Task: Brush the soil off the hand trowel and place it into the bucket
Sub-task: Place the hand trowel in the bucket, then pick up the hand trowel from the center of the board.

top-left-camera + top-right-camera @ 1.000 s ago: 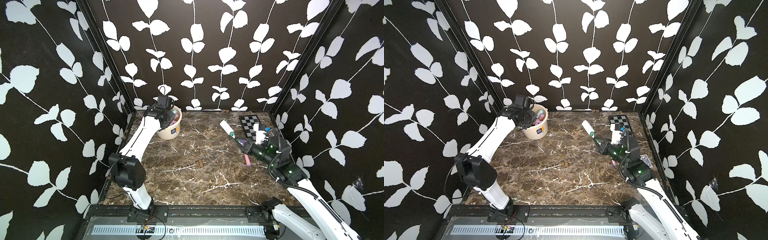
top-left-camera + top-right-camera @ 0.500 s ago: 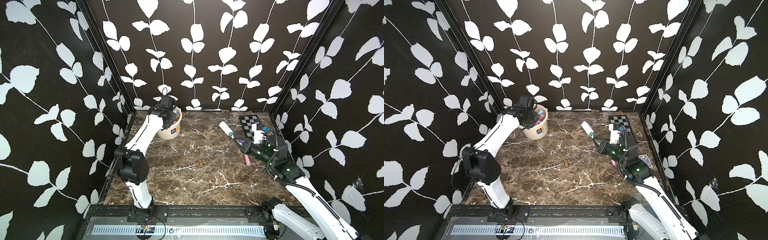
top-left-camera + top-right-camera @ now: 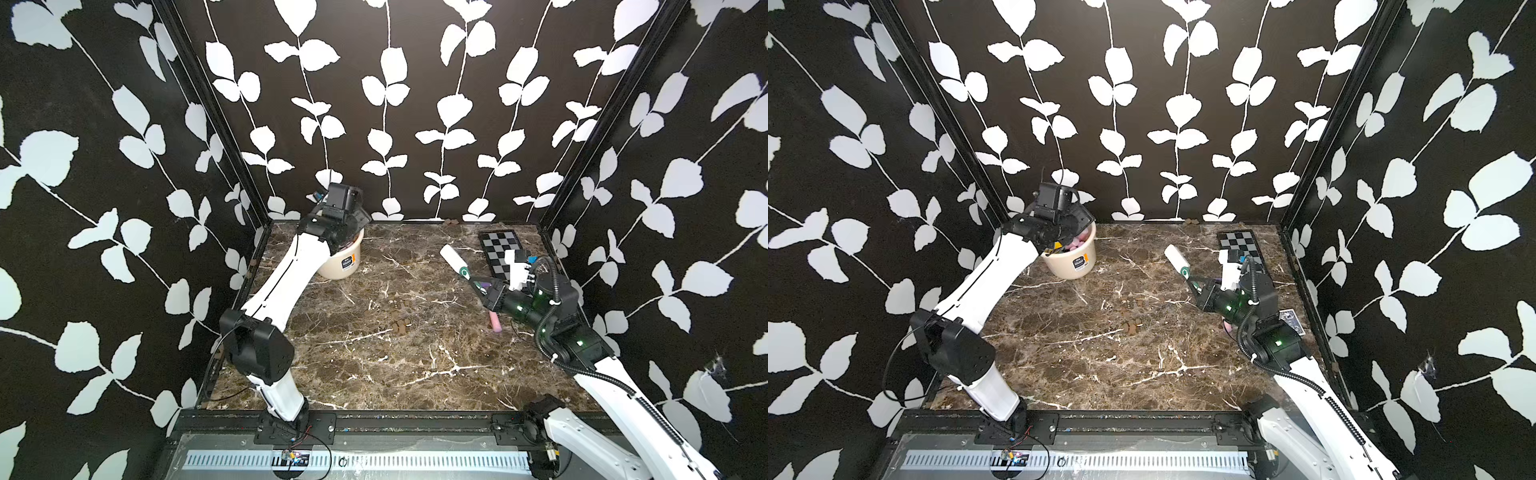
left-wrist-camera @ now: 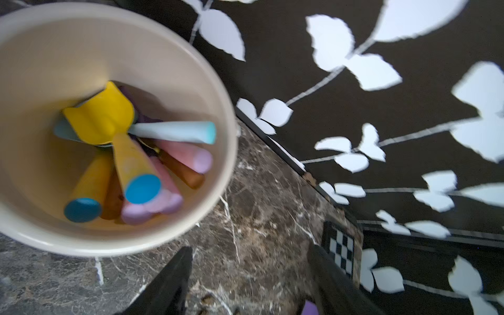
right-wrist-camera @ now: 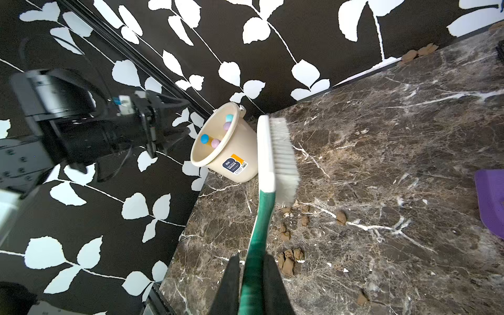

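Observation:
The cream bucket (image 3: 338, 266) (image 3: 1069, 264) stands at the back left corner. In the left wrist view a yellow-bladed hand trowel (image 4: 101, 120) lies in the bucket (image 4: 226, 152) on top of several other coloured-handled tools. My left gripper (image 4: 250, 248) hovers just above and beside the rim, open, with nothing between its fingers. My right gripper (image 5: 252, 257) (image 3: 484, 286) is shut on the green handle of a white brush (image 5: 270, 152) (image 3: 453, 257), held over the table at the right. Brown soil (image 3: 401, 326) (image 5: 289, 261) clumps lie mid-table.
A purple-bladed trowel (image 5: 491, 199) with a pink handle (image 3: 494, 328) lies on the marble under my right arm. A checkerboard (image 3: 498, 249) lies at the back right, a playing card (image 3: 1291, 322) by the right wall. More soil clumps (image 3: 451, 221) sit at the back wall.
My left gripper's jaws have opened above the bucket, and that gripper has risen a little. The right arm with the brush has hardly moved.

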Robot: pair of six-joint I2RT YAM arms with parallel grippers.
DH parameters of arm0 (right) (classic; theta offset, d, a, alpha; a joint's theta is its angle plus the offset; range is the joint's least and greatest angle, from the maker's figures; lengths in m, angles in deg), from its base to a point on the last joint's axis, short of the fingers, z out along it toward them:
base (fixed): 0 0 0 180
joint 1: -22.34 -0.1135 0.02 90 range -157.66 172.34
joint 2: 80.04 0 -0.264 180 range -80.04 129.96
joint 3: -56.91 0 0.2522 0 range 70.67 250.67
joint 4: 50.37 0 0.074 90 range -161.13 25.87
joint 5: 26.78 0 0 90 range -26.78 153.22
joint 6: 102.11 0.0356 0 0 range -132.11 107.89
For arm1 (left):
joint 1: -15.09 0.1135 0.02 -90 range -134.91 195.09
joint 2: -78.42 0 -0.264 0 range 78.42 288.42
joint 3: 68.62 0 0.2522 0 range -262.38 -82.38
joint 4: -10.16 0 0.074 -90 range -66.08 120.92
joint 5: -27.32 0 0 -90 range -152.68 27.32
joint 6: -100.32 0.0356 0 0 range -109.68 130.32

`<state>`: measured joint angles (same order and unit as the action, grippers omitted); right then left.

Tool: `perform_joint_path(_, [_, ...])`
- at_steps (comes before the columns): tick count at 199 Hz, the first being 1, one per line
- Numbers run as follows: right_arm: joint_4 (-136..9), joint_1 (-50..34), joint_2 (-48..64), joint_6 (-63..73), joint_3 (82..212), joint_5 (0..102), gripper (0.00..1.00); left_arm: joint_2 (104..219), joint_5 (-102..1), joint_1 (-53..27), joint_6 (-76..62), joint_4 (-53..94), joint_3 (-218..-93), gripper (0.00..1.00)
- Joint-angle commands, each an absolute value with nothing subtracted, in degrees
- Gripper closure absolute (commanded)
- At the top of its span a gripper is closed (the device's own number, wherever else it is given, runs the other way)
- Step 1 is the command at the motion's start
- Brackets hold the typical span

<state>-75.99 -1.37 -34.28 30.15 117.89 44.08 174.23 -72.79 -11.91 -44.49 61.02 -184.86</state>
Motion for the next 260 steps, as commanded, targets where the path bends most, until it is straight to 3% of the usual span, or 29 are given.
perform_joint_path(1, [-74.19,0.36,-34.16,31.45,119.51,46.06,1.00,170.52,-74.04,-19.34,-36.32,60.07,-186.48,0.32])
perform_joint_path(66, [-86.78,7.00,-41.31,34.03,120.65,58.82,1.00,176.85,-86.88,-44.75,-30.76,55.64,-185.68,0.32])
perform_joint_path(110, [-97.34,7.13,-50.41,29.28,125.95,71.31,1.00,188.93,-88.15,-54.81,-31.32,49.71,-186.62,0.32])
perform_joint_path(167, [-103.82,7.08,-57.12,25.76,134.48,79.75,1.00,206.16,-88.66,-57.61,-35.24,48.35,-195.98,0.30])
perform_joint_path(260, [-105.02,7.02,-59.95,23.25,134.13,78.96,1.00,227.23,-89.07,-57.62,-29.19,57.20,-218.11,0.20])
